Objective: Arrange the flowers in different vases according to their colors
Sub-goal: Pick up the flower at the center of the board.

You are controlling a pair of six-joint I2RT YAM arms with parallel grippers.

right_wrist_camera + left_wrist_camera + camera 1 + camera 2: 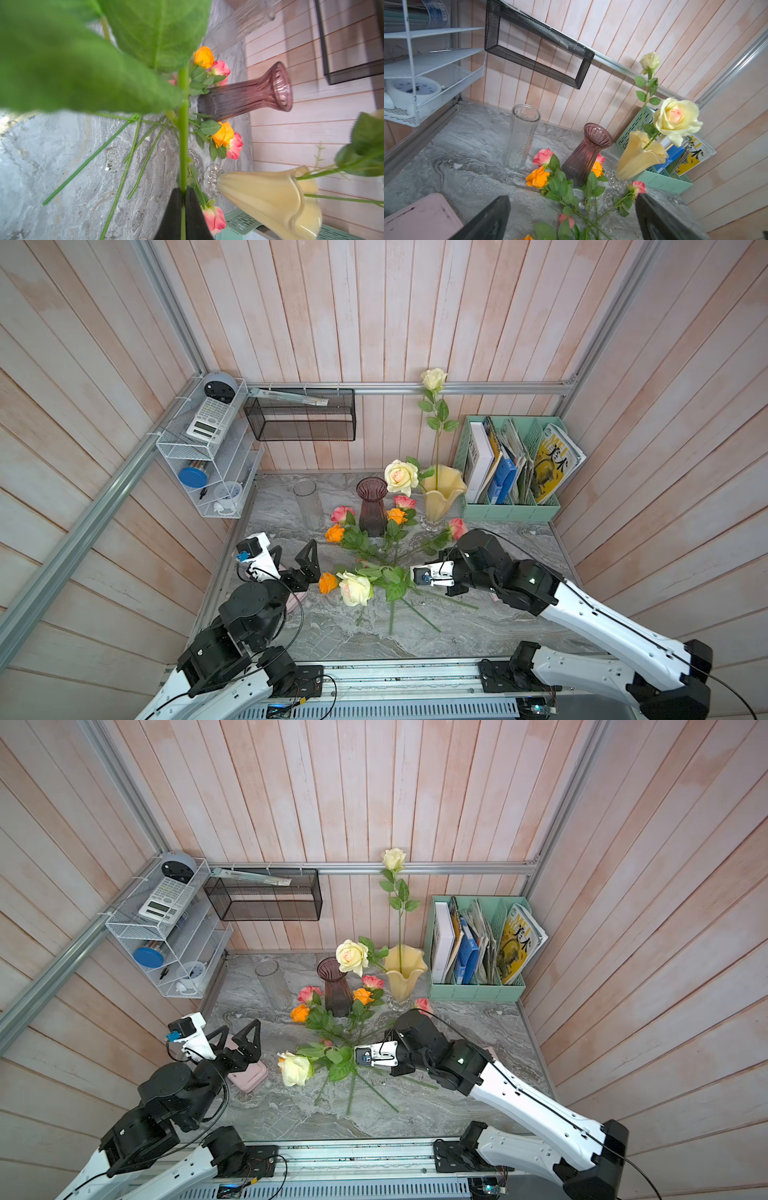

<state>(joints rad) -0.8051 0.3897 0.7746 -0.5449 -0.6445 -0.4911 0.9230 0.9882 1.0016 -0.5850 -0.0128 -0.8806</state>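
Cream rose (355, 588): 3rd of its colour

We log R claw (182, 193) pinched shut on thin green stem (184, 145); axis runs 9–3, bloom at 9. Pale yellow vase (442, 493), glossy, wavy rim, 2 cream roses (401, 477) in it, stands at 1 o'clock from claw; R arm nearer, we judge. L claw (235, 1032) jaws wide apart, empty.

Top views: high up front, looking down on whole table (478, 630); wrist cams close-in, both facing purple vase (583, 158).
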